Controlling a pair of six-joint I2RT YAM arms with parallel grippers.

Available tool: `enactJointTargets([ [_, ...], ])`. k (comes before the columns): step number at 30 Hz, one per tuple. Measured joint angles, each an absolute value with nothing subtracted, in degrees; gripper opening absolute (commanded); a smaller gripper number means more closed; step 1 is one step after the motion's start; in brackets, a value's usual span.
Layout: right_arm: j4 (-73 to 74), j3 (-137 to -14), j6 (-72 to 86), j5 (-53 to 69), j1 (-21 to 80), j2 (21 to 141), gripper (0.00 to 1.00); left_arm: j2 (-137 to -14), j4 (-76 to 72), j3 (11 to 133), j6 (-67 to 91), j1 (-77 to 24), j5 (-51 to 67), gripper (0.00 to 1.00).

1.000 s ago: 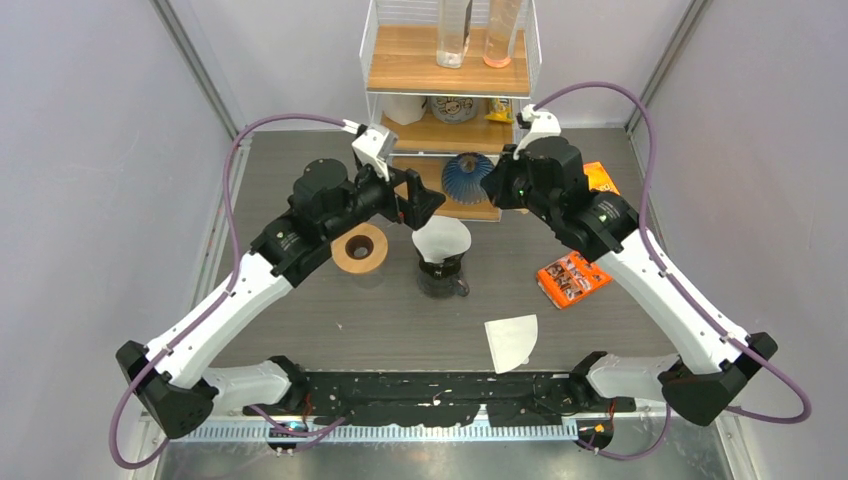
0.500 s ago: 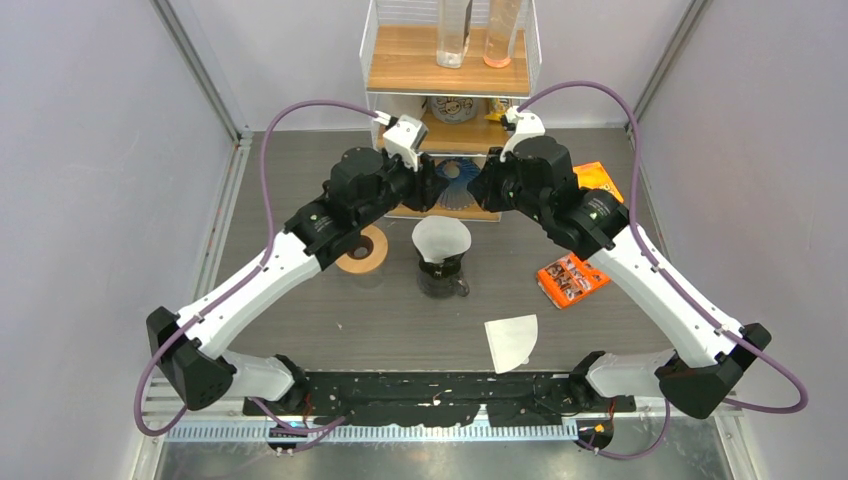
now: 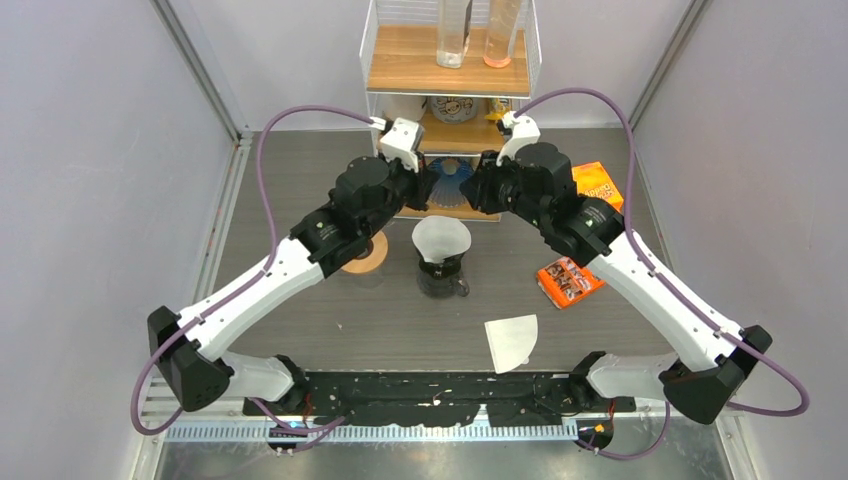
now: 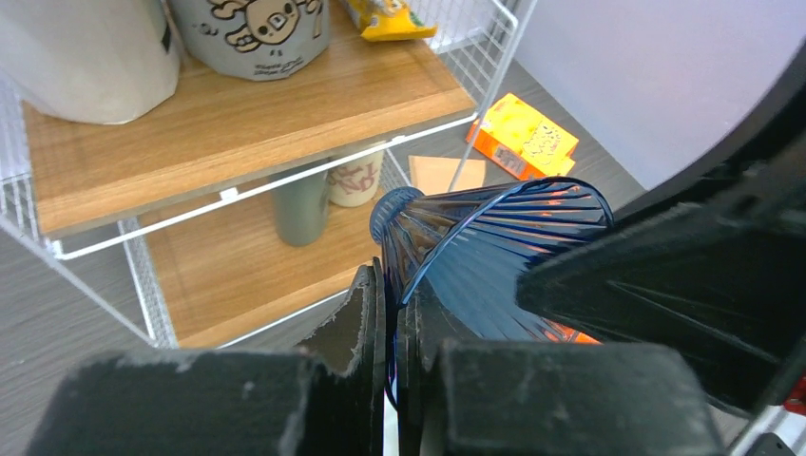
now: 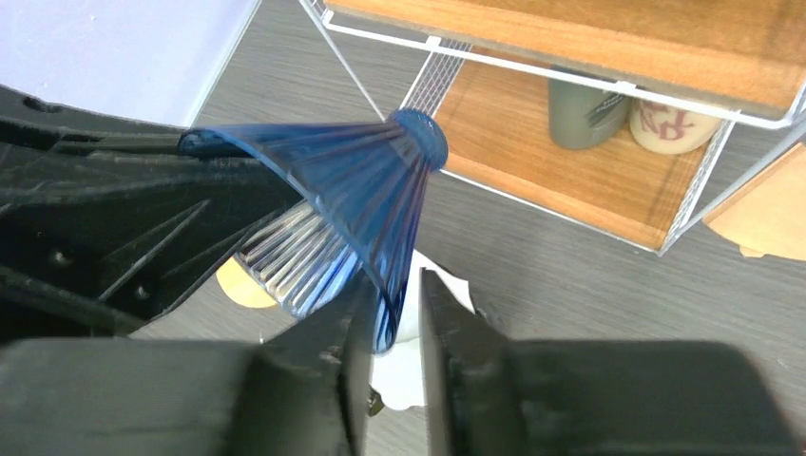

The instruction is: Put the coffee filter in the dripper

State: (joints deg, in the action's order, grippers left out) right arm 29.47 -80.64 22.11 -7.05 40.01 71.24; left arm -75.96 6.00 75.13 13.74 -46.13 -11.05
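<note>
While one white filter (image 3: 442, 238) sits opened out in the mouth of the glass jug (image 3: 443, 280) mid-worktop (image 3: 290, 170), a flat filter (image 3: 511, 340) lies well apart, near the front edge. Just behind the jug, up in the air before the wire shelf (image 3: 447, 62), there's the blue ribbed dripper (image 3: 452, 178), tipped on its side, and both arms are on it! The left claw (image 4: 392, 380) is pinched narrow on the dripper's rim, fingers tight either side of the blue wall. The right claw (image 5: 394, 332) straddles the opposite rim, nearly closed; one finger touches the wall, a sliver shows at the other, so I cannot tell whether it truly grips. A brown ring (image 3: 362, 256) rests left of the jug, an orange packet (image 3: 568, 280) to the right.
</note>
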Motion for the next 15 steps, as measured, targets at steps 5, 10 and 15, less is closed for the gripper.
enactJointTargets([
  [5,27.1,-76.8,21.0,-5.9,40.0,68.0,0.6,-74.8,5.8,73.2,14.6,-46.3,-14.2,0.0],
  [10,22.9,-73.5,20.1,-4.5,40.0,64.2,0.99,-70.8,3.0,68.9,16.0,-46.1,-15.9,0.0],
  [15,18.9,-67.7,19.5,-5.7,40.0,60.3,0.95,-68.1,3.5,68.2,17.5,-46.1,-19.1,0.0],
])
